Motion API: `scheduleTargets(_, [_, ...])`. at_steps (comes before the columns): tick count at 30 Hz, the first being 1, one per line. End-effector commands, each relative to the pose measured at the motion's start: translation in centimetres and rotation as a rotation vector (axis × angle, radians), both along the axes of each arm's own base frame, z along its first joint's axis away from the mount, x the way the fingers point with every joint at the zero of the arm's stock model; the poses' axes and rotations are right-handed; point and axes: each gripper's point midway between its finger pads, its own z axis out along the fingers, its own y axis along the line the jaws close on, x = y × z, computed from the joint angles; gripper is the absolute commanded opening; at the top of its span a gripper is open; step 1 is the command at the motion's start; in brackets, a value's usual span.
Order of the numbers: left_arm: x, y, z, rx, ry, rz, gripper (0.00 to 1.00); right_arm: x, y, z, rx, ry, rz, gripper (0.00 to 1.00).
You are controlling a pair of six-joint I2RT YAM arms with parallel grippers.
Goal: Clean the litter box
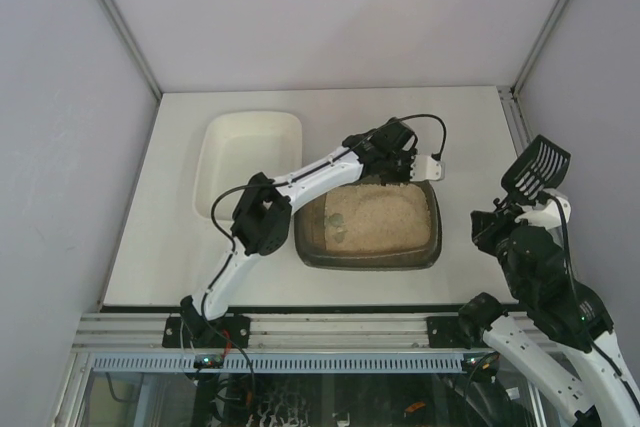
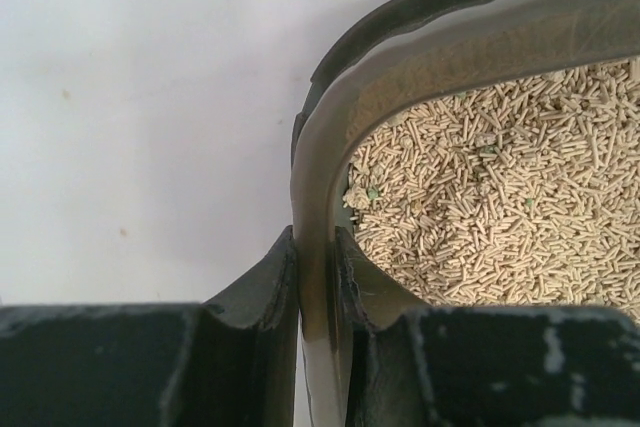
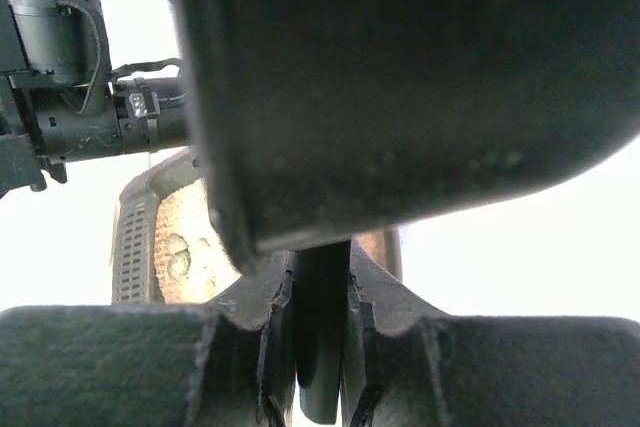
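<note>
Item 1, litter box (image 1: 368, 227): dark brown-grey rounded tray with a thick rim, flat on the white table (image 1: 160, 237), at about 4 o'clock from the table's centre in the top view, near the front edge. Contents: beige pellet litter (image 2: 500, 207) with a few green specks, and rounded clumps (image 1: 338, 221) toward the box's 9 o'clock side. Item 2, white tray (image 1: 247, 162): similar in size, at 10 o'clock from the litter box and close beside it; whether they touch cannot be told, as the left arm (image 1: 300, 179) crosses above the gap. Item 3, left end effector (image 2: 315, 247): at the box's far rim, about 1 o'clock on its outline; fingers (image 2: 265, 282) pressed onto the rim, one outside the wall and one inside above the litter, pinching it. Item 4, scoop (image 1: 535, 169): black with a slotted head, beyond the table's right edge at 3 o'clock from the litter box, raised in the air, head lying at 1 o'clock from its holder. Item 5, right end effector (image 3: 320, 292): fingers pressed together on the scoop's narrow handle, pinching it; in the right wrist view the scoop's dark body fills the upper frame, with the litter box showing beyond at 9 o'clock.
</note>
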Motion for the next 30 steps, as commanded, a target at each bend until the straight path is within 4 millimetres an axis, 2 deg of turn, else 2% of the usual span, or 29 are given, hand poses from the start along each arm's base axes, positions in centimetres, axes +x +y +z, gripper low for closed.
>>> scheduleTargets(1, [-1.0, -3.4, 5.2, -0.114, -0.117, -0.259, 0.0, -0.6, -1.4, 1.2, 0.018, -0.035, -0.061, 0.0])
scheduleTargets(5, [-1.3, -4.6, 5.1, -0.125, -0.152, -0.319, 0.0, -0.7, -2.0, 1.0, -0.01, -0.034, -0.081, 0.0])
scheduleTargets(17, [-0.8, -9.3, 7.9, -0.282, -0.359, -0.468, 0.0, -1.0, -3.1, 1.6, -0.006, -0.072, -0.128, 0.0])
scheduleTargets(19, [-1.0, -9.6, 8.3, -0.3, -0.361, -0.477, 0.12, -1.1, -3.2, 1.6, -0.001, -0.072, -0.132, 0.0])
scheduleTargets(20, [-1.0, -9.7, 8.6, -0.318, -0.349, -0.466, 0.25, -1.2, -3.2, 1.6, 0.008, -0.072, -0.134, 0.0])
scheduleTargets(21, [-1.1, -9.9, 9.2, -0.347, -0.338, -0.445, 0.51, -1.2, -3.2, 1.5, 0.012, -0.069, -0.136, 0.0])
scheduleTargets(22, [-1.2, -10.0, 10.0, -0.375, -0.324, -0.424, 0.86, -1.3, -3.2, 1.4, 0.018, -0.068, -0.136, 0.0])
scheduleTargets(23, [-1.3, -10.0, 10.5, -0.392, -0.31, -0.407, 0.99, -1.3, -3.2, 1.4, 0.024, -0.068, -0.138, 0.0])
scheduleTargets(27, [-1.6, -9.1, 14.0, -0.457, -0.252, -0.287, 1.0, -1.5, -3.2, 1.8, 0.047, -0.088, -0.135, 0.0])
scheduleTargets(30, [-1.4, -7.3, 17.5, -0.493, -0.22, -0.141, 1.0, -1.4, -3.0, 2.2, 0.04, -0.093, -0.12, 0.0])
